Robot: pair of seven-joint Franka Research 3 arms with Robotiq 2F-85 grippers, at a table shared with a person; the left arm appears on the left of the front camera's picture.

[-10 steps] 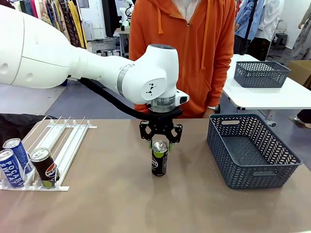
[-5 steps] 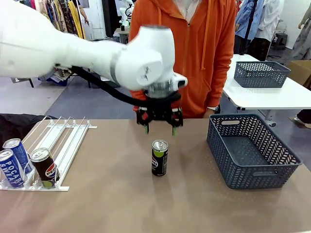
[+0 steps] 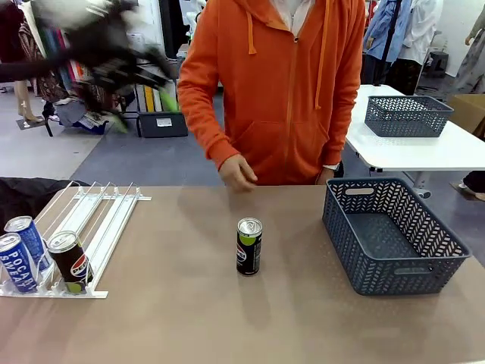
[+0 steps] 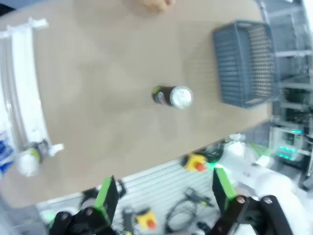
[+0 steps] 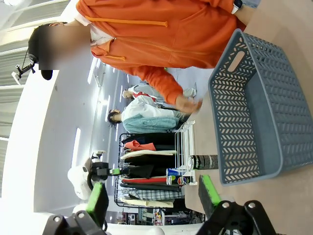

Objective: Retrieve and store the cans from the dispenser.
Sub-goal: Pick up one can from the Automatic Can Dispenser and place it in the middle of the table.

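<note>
- I am looking across a brown table (image 3: 174, 326), with a person in an orange hoodie standing at its far side and clothes racks behind.
- The green-banded can (image 3: 249, 246) is standing upright mid-table, well apart from the dispenser (image 3: 106, 216) on the left and near the grey basket (image 3: 383, 282) on the right.
- A black can (image 3: 70, 262) and two blue cans (image 3: 18, 264) are waiting at the dispenser's low end.
- My left gripper (image 4: 164, 191) is hanging high, jaws spread wide and empty. My right gripper (image 5: 152, 193) is also gaping, holding nothing.
- For the next fetch, I am judging it best to come straight down over the black can, straddle its body below the rim, and lift it clear of the stopper before swinging away.
- A second ago the left gripper was opening around the green-banded can's top. Now it is swinging up and leftward, blurred. The can is staying put, and the person's hand (image 3: 239, 173) is arriving at the far edge.
</note>
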